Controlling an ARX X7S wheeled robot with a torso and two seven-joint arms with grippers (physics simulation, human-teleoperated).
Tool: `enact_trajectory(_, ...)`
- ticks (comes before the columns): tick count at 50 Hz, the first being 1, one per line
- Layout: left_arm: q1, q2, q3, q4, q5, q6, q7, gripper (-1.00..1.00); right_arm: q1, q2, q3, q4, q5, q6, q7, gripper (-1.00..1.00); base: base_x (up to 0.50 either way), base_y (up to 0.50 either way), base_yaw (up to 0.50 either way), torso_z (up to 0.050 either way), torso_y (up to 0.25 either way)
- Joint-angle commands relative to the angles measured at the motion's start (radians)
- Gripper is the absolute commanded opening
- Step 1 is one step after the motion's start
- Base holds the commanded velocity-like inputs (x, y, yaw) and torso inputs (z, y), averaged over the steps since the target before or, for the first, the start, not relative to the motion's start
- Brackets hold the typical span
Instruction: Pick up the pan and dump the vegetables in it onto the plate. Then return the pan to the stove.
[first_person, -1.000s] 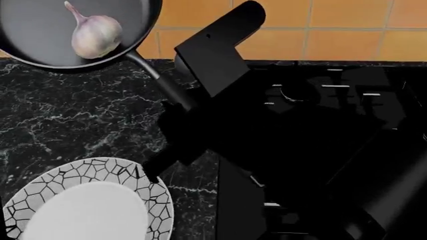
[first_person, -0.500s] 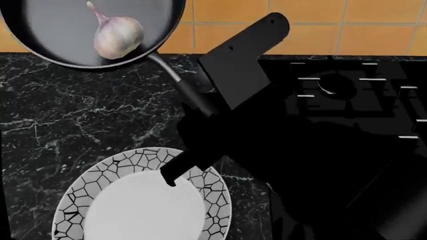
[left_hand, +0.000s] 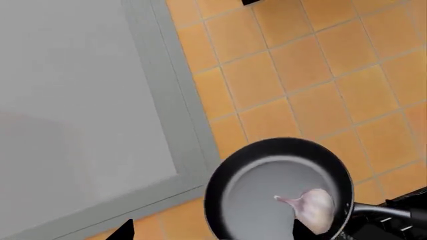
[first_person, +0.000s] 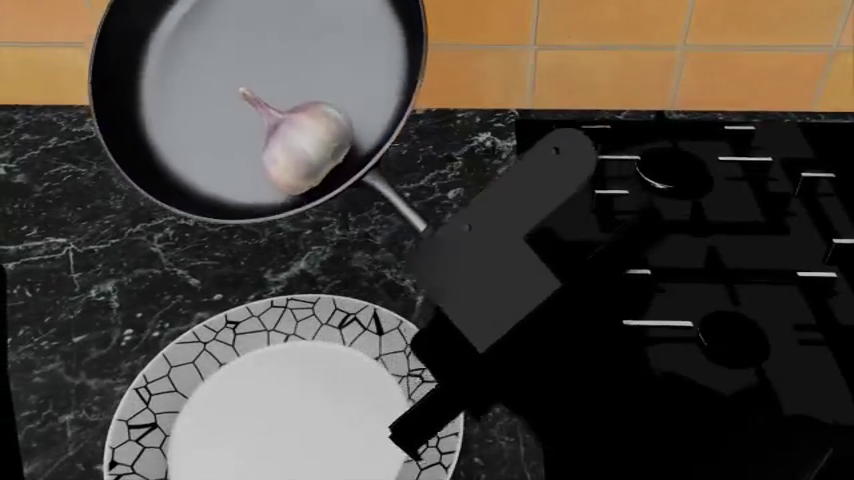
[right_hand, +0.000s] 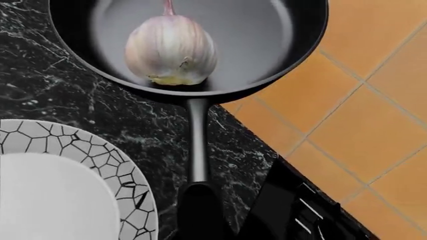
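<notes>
Above the black marble counter (first_person: 160, 270), the right gripper (right_hand: 197, 200), jaws apparently clamped on the handle, holds the round black frying pan (first_person: 174, 90) aloft, whitish-pink garlic bulb (first_person: 307, 145) inside. Carrying is under way; next, likely move it over the white mosaic-rimmed plate (first_person: 200, 350) and tip. Left gripper's jaws are apart and empty.

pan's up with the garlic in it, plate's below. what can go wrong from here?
1. The pan hangs over the counter beyond the plate, not above it; tipping now would likely drop the garlic on the counter.
2. The garlic is round and sits by the pan's near wall; it may roll out early or bounce off the plate.
</notes>
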Motion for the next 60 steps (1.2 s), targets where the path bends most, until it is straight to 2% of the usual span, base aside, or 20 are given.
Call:
enact_trajectory(1,0.019,0.0,-0.017,0.0,0.004,-0.006,-0.001,1.0,0.04,0.06,-0.065,-0.176,-0.155,0.094,0.147,-1.0,0.0,0.0,0.0,0.0,0.0)
enact_trajectory(6,0.019,0.004,-0.017,0.0,0.002,-0.004,-0.001,1.0,0.029,0.069,-0.037,-0.259,-0.132,0.159,0.195,-1.0,0.0,0.0,0.0,0.0,0.002)
enact_trajectory(13,-0.001,0.011,0.022,0.001,0.023,0.028,-0.002,1.0,0.012,0.093,-0.015,-0.287,-0.123,0.158,0.21,-1.0,0.0,0.0,0.0,0.001,0.003)
enact_trajectory(17,-0.003,0.012,0.027,0.001,0.025,0.031,-0.002,1.0,0.027,0.12,-0.038,-0.304,-0.148,0.151,0.225,-1.0,0.0,0.0,0.0,0.0,0.0)
enact_trajectory(21,-0.001,0.018,0.018,0.001,0.019,0.032,-0.002,1.0,0.087,0.18,-0.124,-0.333,-0.226,0.135,0.251,-1.0,0.0,0.0,0.0,0.0,0.003)
enact_trajectory(25,-0.019,0.028,0.03,0.001,0.011,0.036,-0.003,1.0,0.142,0.146,-0.108,-0.411,-0.21,0.255,0.3,-1.0,0.0,0.0,0.0,0.0,0.003)
enact_trajectory(27,-0.022,0.03,0.031,0.001,0.009,0.037,-0.003,1.0,0.156,0.123,-0.039,-0.437,-0.16,0.309,0.317,-1.0,0.0,0.0,0.0,0.005,0.0)
enact_trajectory(31,-0.012,0.03,0.022,0.001,0.008,0.029,-0.003,1.0,0.281,0.179,-0.048,-0.408,0.169,0.311,0.578,-1.0,0.0,0.0,0.0,0.0,0.003)
enact_trajectory(35,-0.003,0.024,0.019,0.001,0.014,0.026,-0.003,1.0,0.298,0.208,-0.022,-0.38,0.37,0.306,0.731,-1.0,0.0,0.0,0.0,0.0,0.002)
enact_trajectory(42,0.006,0.016,0.023,0.001,0.028,0.03,-0.003,1.0,0.365,0.255,-0.084,-0.358,0.544,0.302,0.911,-1.0,0.0,0.0,0.0,0.0,0.001)
enact_trajectory(44,0.008,0.015,0.022,0.001,0.029,0.03,-0.003,1.0,0.439,0.27,-0.206,-0.34,0.596,0.31,1.014,-1.0,0.0,0.0,0.0,0.005,0.005)
enact_trajectory(54,0.002,0.014,0.04,0.001,0.039,0.037,-0.003,1.0,0.454,0.326,-0.258,-0.339,0.823,0.257,1.249,-1.0,0.0,0.0,0.0,0.0,0.001)
enact_trajectory(60,0.012,0.025,0.039,0.001,0.043,0.054,-0.003,1.0,0.514,0.36,-0.28,-0.331,0.891,0.233,1.314,-1.0,0.0,0.0,0.0,0.0,0.003)
